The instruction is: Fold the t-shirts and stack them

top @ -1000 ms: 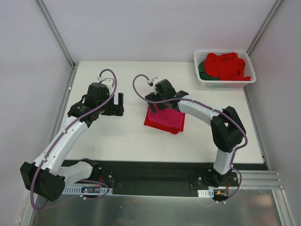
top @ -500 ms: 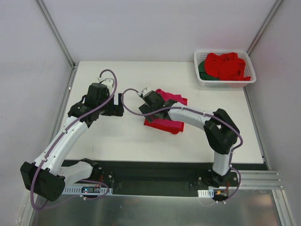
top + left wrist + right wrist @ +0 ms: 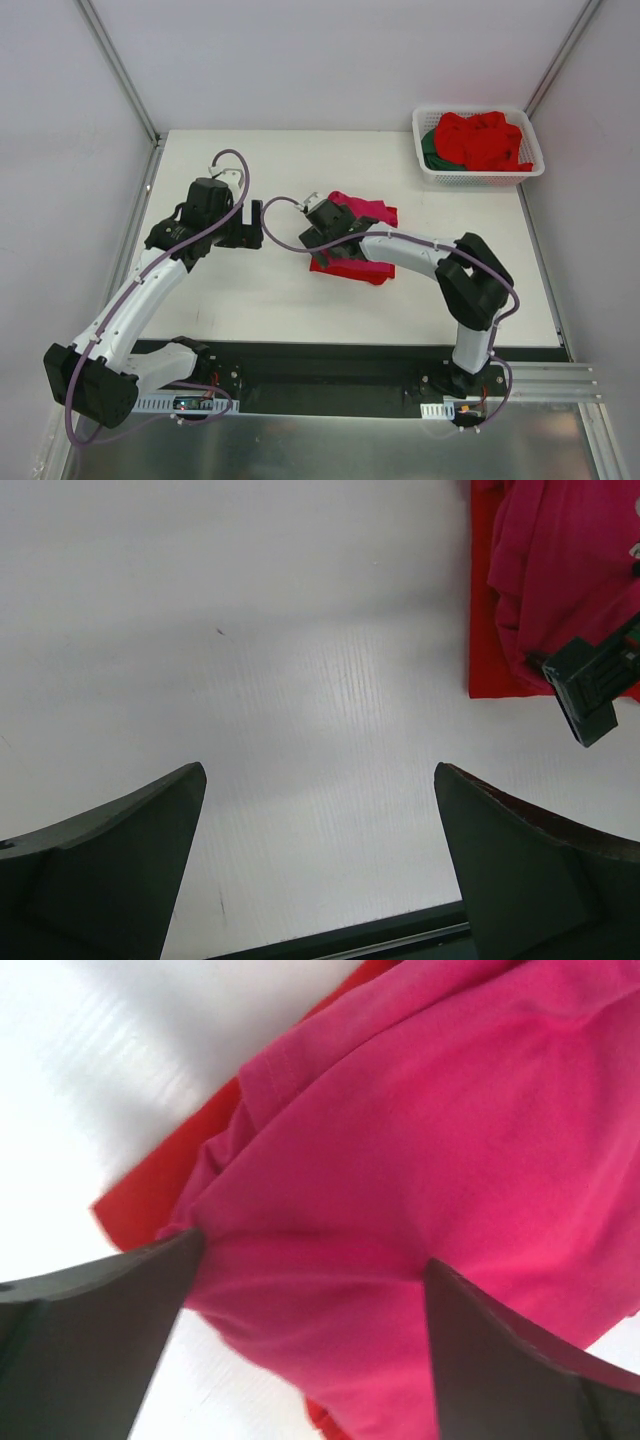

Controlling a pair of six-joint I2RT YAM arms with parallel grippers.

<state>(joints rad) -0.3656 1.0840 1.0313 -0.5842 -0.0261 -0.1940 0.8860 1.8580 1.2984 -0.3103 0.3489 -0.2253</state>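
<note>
Left claw (image 3: 252, 225): wide open, nothing in it. It hangs over bare table (image 3: 250, 295) at 9 o'clock of the stack, clear of the cloth. In its wrist view the fingers (image 3: 110, 860) frame only white table. The stack's corner shows at 1 o'clock there, with a dark bit of the other claw at its edge.

Right claw (image 3: 330, 240): also spread wide, down on the pink shirt (image 3: 368, 212). In its wrist view the two fingers are well apart, with pink cloth between and under them. The finger at 8 o'clock of that view touches a fold (nothing pinched that I can see).

Pink shirt: rumpled, lying on the red shirt (image 3: 362, 270) near table centre, a bit toward 3 o'clock. The pink bunches toward 1 o'clock of the stack. The red lies flat under it and shows along the 6–7 o'clock edge.

Basket (image 3: 470, 177): at the table's 1 o'clock corner, well apart from the stack. Red shirts (image 3: 485, 138) are heaped in it. A green shirt (image 3: 430, 150) peeks out at its 9 o'clock side, partly under the red.
</note>
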